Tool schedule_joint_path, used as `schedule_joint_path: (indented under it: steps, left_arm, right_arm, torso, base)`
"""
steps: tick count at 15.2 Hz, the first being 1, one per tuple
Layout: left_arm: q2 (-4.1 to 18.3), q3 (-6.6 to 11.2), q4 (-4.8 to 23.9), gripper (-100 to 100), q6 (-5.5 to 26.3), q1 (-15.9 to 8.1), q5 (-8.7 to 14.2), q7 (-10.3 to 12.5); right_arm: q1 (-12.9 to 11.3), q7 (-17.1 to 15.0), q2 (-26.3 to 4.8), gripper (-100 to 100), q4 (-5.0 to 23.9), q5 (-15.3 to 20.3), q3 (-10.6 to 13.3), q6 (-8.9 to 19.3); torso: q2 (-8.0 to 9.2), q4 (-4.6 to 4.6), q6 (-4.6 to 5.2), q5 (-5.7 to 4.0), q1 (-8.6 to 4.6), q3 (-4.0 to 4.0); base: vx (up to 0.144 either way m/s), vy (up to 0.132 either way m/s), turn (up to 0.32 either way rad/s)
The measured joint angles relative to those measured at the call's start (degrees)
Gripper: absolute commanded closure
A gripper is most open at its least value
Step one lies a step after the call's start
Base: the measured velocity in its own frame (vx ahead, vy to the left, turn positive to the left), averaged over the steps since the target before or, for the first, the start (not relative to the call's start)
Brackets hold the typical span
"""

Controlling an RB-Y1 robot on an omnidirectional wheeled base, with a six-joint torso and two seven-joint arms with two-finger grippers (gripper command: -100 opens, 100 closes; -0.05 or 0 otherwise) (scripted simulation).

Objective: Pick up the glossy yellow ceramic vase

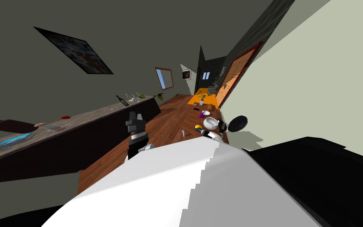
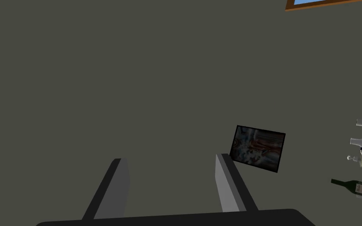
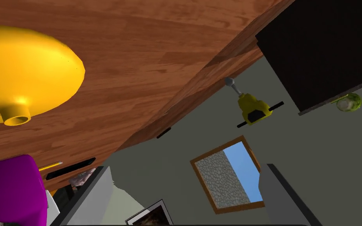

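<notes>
The yellow vase [image 3: 27,70] is glossy, with a wide round body and a short narrow neck. It stands on a wooden table [image 3: 156,59], off to one side of my right gripper [image 3: 184,168] and outside its fingers. That gripper is open with nothing between its fingers. In the head view the vase [image 1: 197,127] is small, at the near end of the table [image 1: 192,120]. My left gripper [image 1: 135,115] hangs over the floor between table and counter; in its own view it [image 2: 172,184] is open and empty.
A purple object [image 3: 11,188] sits close beside one right finger. A white bowl [image 1: 210,123], a dark round object [image 1: 237,123] and a potted plant [image 1: 201,98] share the table. A long dark counter [image 1: 78,118] with bottles runs on my left.
</notes>
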Motion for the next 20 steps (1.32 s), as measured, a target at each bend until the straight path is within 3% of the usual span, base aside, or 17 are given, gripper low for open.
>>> schedule_joint_path:
  steps: [4, 6, 14, 20]
  left_arm:
    - [0.00, 0.00, 0.00, 0, 0.00, 0.00, 0.00, 0.00]
    - [0.00, 0.00, 0.00, 0, 0.00, 0.00, 0.00, 0.00]
    - [0.00, 0.00, 0.00, 0, 0.00, 0.00, 0.00, 0.00]
    - [0.00, 0.00, 0.00, 0, 0.00, 0.00, 0.00, 0.00]
  right_arm:
    - [-2.16, 0.51, -1.08, -100, 6.52, 2.82, 0.71, -0.26]
    - [-2.21, 0.30, -1.94, -100, 8.10, 4.04, 1.35, 0.34]
    - [-6.49, 0.77, -4.19, -100, 19.76, 9.90, 3.47, 1.15]
    - [-8.04, 0.02, -6.29, -100, 25.38, 13.78, 5.50, 2.57]
  torso:
    - [-0.03, 0.00, -0.01, 0.01, 0.02, -0.01]
    - [0.00, -0.01, 0.02, 0.01, 0.02, -0.01]
    - [0.01, 0.00, 0.01, 0.00, -0.03, 0.00]
    - [0.03, 0.00, 0.03, 0.00, -0.01, 0.01]
  base:
    - [0.044, 0.037, 0.134]
    - [0.032, 0.030, 0.060]
    - [0.040, 0.027, 0.111]
    - [0.037, 0.023, 0.088]
